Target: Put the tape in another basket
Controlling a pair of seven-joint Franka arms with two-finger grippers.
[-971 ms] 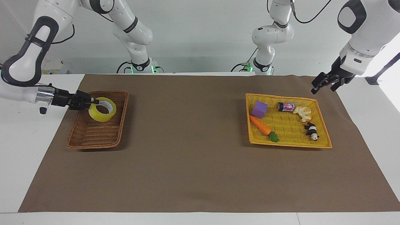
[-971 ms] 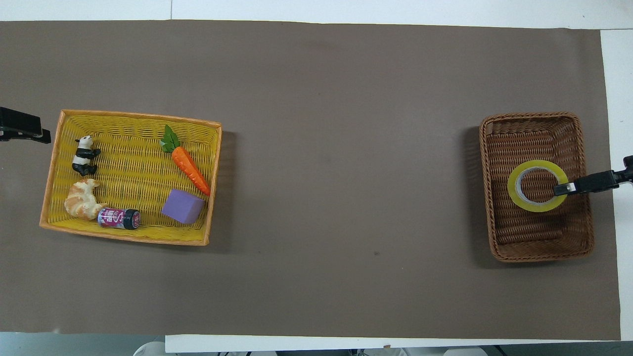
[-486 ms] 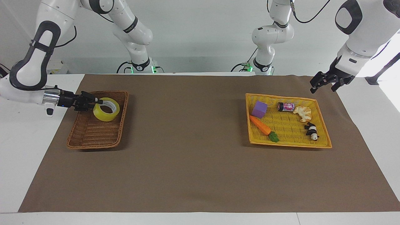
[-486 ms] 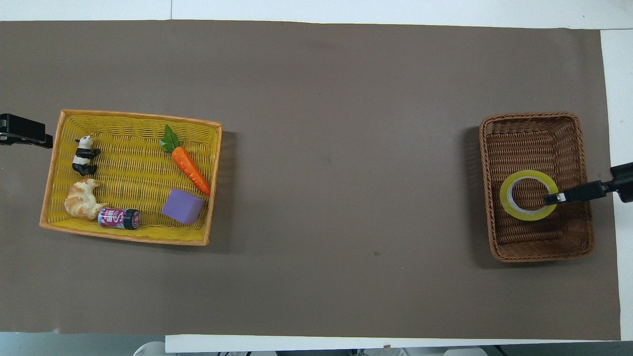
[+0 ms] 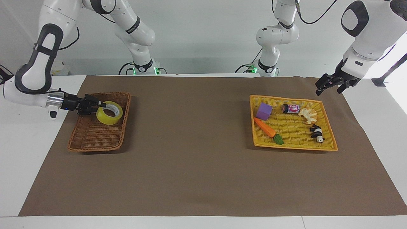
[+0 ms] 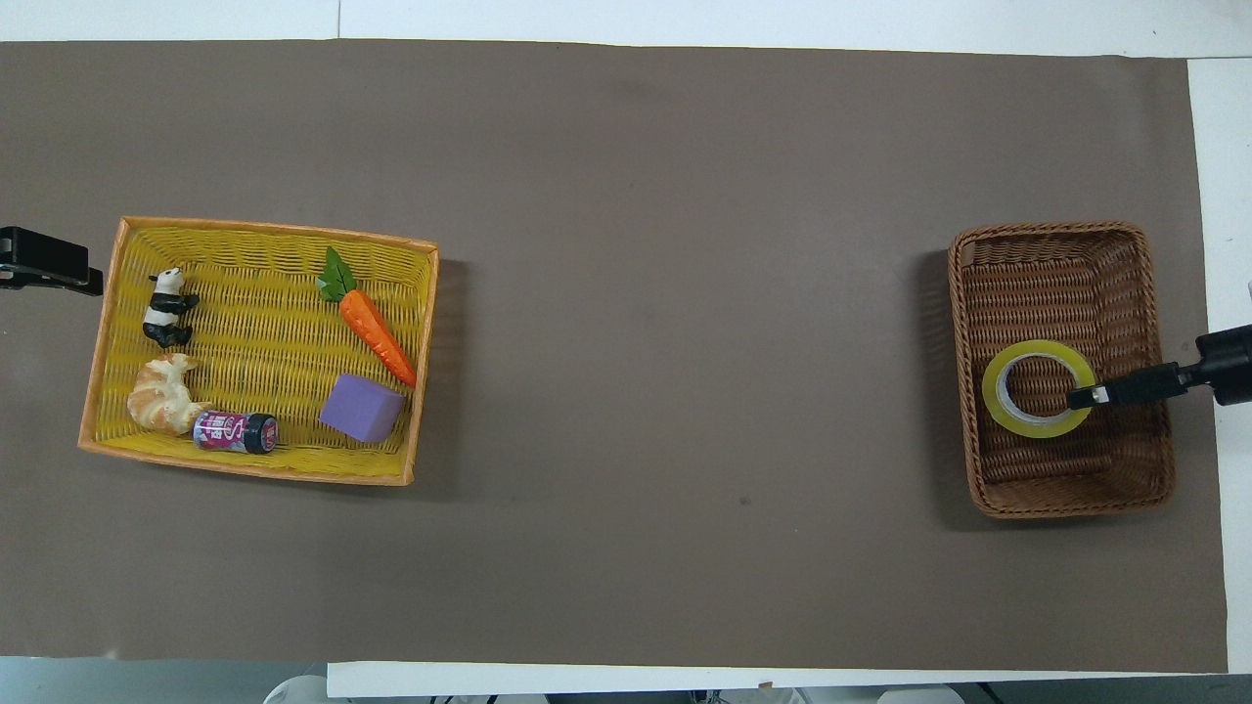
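Note:
The tape point(image 5: 109, 113) point(image 6: 1037, 388), a yellow roll with a white core, hangs tilted low inside the brown wicker basket point(image 5: 92, 135) point(image 6: 1066, 479), in its half nearer the robots. My right gripper point(image 5: 101, 104) point(image 6: 1081, 397) reaches in slanting down over the basket's outer wall and is shut on the roll's rim. Whether the roll touches the basket floor I cannot tell. My left gripper point(image 5: 327, 88) point(image 6: 83, 277) hangs open and empty over the cloth, just outside the yellow basket's corner at the left arm's end.
The flat yellow basket point(image 5: 292, 147) point(image 6: 264, 476) holds a purple cube point(image 5: 264, 111), a carrot point(image 5: 265, 128), a small can point(image 5: 291, 108), a croissant point(image 5: 309, 115) and a panda figure point(image 5: 317, 133). Brown cloth point(image 5: 197, 143) covers the table between the baskets.
My right gripper has sunk with the tape, bringing the roll lower into the brown basket and slightly toward the table's middle. The left gripper has barely shifted.

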